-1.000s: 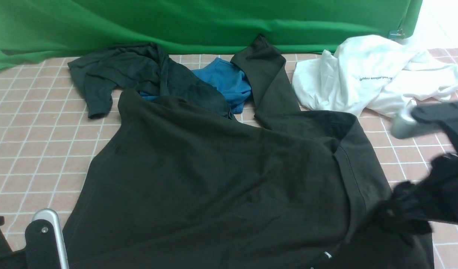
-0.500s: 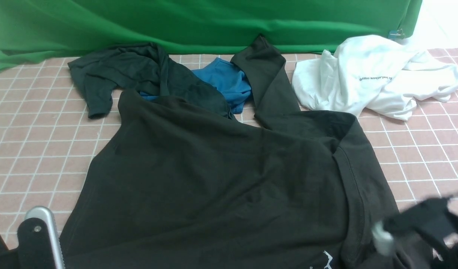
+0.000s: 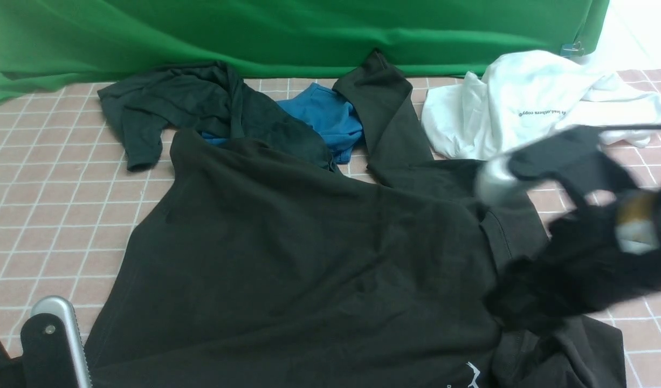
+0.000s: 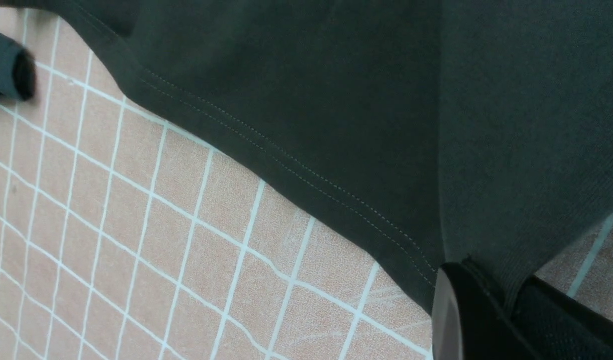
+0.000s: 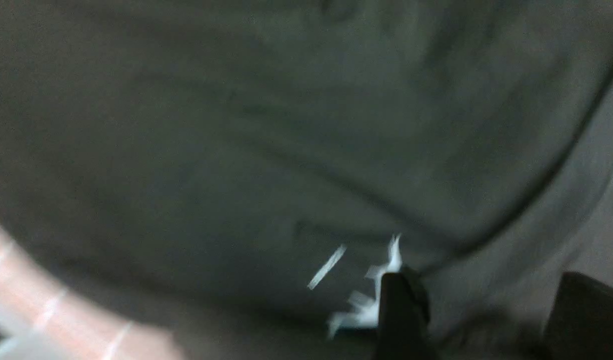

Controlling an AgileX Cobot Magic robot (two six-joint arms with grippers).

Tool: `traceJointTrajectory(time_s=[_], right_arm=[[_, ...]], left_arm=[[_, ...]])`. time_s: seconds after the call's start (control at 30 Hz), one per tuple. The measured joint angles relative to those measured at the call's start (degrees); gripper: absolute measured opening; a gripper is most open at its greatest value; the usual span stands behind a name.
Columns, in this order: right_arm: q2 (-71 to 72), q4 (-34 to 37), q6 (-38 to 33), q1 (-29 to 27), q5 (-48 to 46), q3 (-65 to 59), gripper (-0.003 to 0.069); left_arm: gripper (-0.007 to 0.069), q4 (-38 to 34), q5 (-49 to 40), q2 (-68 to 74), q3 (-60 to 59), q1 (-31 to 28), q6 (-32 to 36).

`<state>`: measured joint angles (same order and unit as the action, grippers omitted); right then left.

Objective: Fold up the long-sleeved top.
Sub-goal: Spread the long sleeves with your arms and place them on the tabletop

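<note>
The long-sleeved top [image 3: 309,242] lies spread over the tiled table, brownish-black, with one sleeve [image 3: 384,113] reaching to the back. A small white logo [image 3: 473,372] shows near its front edge. My left gripper [image 3: 50,323] is at the near left corner. In the left wrist view this gripper [image 4: 506,295] is shut on a ribbed fold of the top [image 4: 336,100]. My right gripper [image 3: 495,242] is blurred over the top's right edge. In the right wrist view its fingers [image 5: 401,310] stand apart, and the top's fabric [image 5: 236,125] shows between them.
A greenish-black short-sleeved shirt [image 3: 190,102], a blue garment [image 3: 325,116] and a white tee [image 3: 524,102] lie along the back. A green backdrop [image 3: 309,32] hangs behind them. Bare pink tiles [image 3: 55,205] show at the left.
The right gripper dropped to the near right corner, then rose and swung left over the top's right edge. The left gripper slid slightly left, still shut on the fabric.
</note>
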<state>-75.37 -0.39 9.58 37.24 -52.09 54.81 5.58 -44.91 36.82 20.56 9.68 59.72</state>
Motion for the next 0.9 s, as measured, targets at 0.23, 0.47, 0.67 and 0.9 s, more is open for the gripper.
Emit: traceJointTrajectory(time_s=[0.23,0.47,0.67,0.9], right_arm=[[-14.57,-9.29,-0.14,0.0,-0.6,-0.12,0.0204],[-16.09,-9.97,0.25,-0.54,-2.94,-4.26,0.0136],[-14.62,-8.16,0.91,-3.54,-8.85,-12.91,0.0136],[-2.74,-4.73,4.28,-3.65,-10.8,-16.23,0.0162]], left_arm=[[0.0036,-0.72,0.0,-0.07,0.0,0.0,0.0],[0.0036,-0.82,0.06,-1.05,0.0,0.0,0.0],[0.0036,-0.87,-0.41,-3.4,0.0,0.0,0.0],[0.0036,-1.28,-0.66,-4.14,-0.02,0.0,0.0]])
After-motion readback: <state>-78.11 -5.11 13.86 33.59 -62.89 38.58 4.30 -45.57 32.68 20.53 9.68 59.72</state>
